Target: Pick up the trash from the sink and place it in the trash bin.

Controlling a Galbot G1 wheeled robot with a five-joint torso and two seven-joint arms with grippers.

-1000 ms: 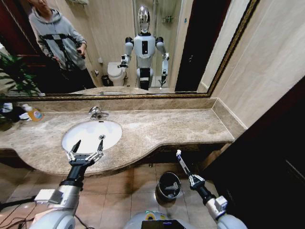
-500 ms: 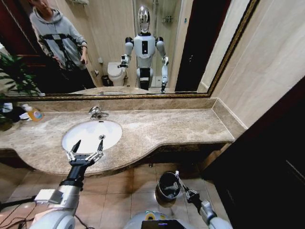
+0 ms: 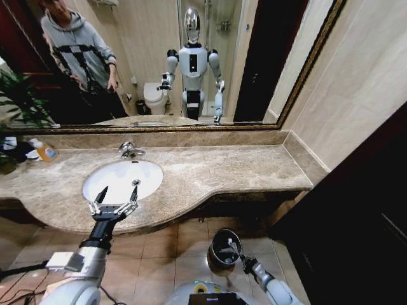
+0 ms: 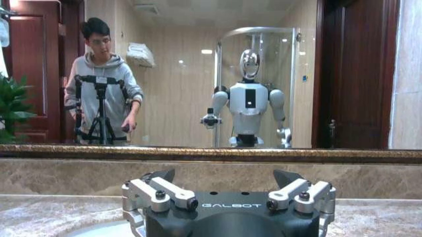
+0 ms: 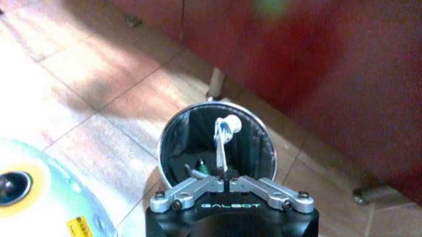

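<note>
Right wrist view: right gripper (image 5: 228, 183) is holding the tube (image 5: 223, 140) in closed fingers, slanted, its long axis pointing obliquely down into the bin (image 5: 173, 143) on the floor. Left gripper (image 3: 113, 204), fingers wide, is hovering at the sink's (image 3: 149, 166) front rim.

Sink (image 3: 121, 178) was white, its faucet (image 3: 129, 150) chrome, set in countertop (image 3: 222, 168) of mottled beige-brown marble. Soap bottle (image 3: 44, 151) was orange-yellow. My left gripper (image 3: 113, 202) showed black fingertips on silver links over a black body; my right gripper (image 5: 231, 181) showed the same silver and black. The tube (image 5: 223, 143) it held was white with a blue mark. Trash bin (image 5: 173, 148) was dark inside with a shiny metallic rim. Floor tiles (image 5: 86, 89) were pale tan.
</note>
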